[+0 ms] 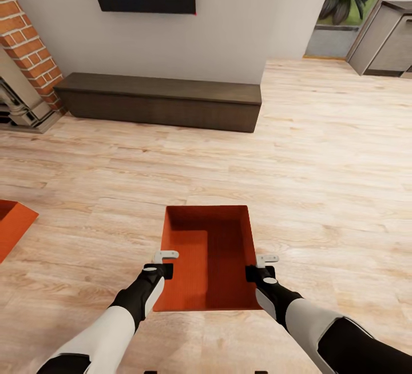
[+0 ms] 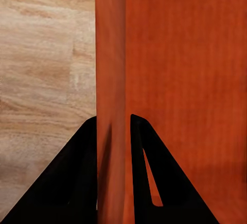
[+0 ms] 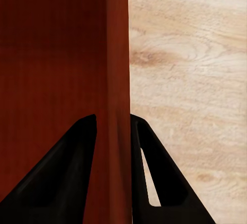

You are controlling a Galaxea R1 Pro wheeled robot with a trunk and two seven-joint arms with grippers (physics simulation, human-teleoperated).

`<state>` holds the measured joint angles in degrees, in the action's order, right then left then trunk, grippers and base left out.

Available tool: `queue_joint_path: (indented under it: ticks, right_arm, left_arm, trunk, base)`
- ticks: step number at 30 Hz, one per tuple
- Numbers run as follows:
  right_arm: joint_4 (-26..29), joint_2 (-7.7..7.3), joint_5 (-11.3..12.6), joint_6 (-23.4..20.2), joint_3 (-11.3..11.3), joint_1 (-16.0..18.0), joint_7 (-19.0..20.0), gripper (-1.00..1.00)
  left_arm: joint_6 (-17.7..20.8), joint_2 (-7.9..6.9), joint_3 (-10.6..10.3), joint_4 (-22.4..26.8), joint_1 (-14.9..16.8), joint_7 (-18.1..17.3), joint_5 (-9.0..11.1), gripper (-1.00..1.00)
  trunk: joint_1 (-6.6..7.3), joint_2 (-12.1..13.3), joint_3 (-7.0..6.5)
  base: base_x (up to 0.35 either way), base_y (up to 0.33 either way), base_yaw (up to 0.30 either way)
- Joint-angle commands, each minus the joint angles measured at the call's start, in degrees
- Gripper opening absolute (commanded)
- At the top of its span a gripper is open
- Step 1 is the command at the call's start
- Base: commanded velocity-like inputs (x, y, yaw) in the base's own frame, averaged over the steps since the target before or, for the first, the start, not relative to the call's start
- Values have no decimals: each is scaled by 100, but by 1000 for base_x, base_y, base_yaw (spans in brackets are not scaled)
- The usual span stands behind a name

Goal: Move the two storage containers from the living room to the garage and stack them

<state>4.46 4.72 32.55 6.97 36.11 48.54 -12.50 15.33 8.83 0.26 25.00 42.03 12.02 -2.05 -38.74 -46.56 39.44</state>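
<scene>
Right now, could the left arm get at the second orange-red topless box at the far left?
Probably not: the left gripper is clamped on the wall of the orange-red box in front, and the second box lies off to the side.

We see one storage container (image 1: 209, 259), an orange-red rectangular box with no lid and thin plain walls, lying upright with its open top facing up and its long axis running away from us. Its inside is bare. It sits over the light wood-plank floor (image 1: 320, 179) of the living room, though we cannot tell whether it rests on the planks or is lifted just clear of them. Its left long wall (image 2: 110, 100) and right long wall (image 3: 117, 80) each stand as a thin vertical edge. A second container (image 1: 12, 222) of the same colour lies on the planks well apart, cut off at the left edge.
</scene>
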Motion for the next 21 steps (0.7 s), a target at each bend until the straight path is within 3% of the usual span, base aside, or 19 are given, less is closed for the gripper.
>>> queue_joint_path:
  ticks: [1, 21]
  right_arm:
    - [28, 0, -56, 50, -87, 6, -15, -100]
    - [27, -6, -56, 50, -96, 6, -15, -100]
  left_arm:
    - [31, -4, -44, -215, -2, 46, 47, -100]
    - [31, -4, -44, -215, -2, 46, 52, -100]
  trunk:
    - [22, 38, -15]
    - [461, 840, -374]
  base:
    - [0, 0, 0]
    - [0, 0, 0]
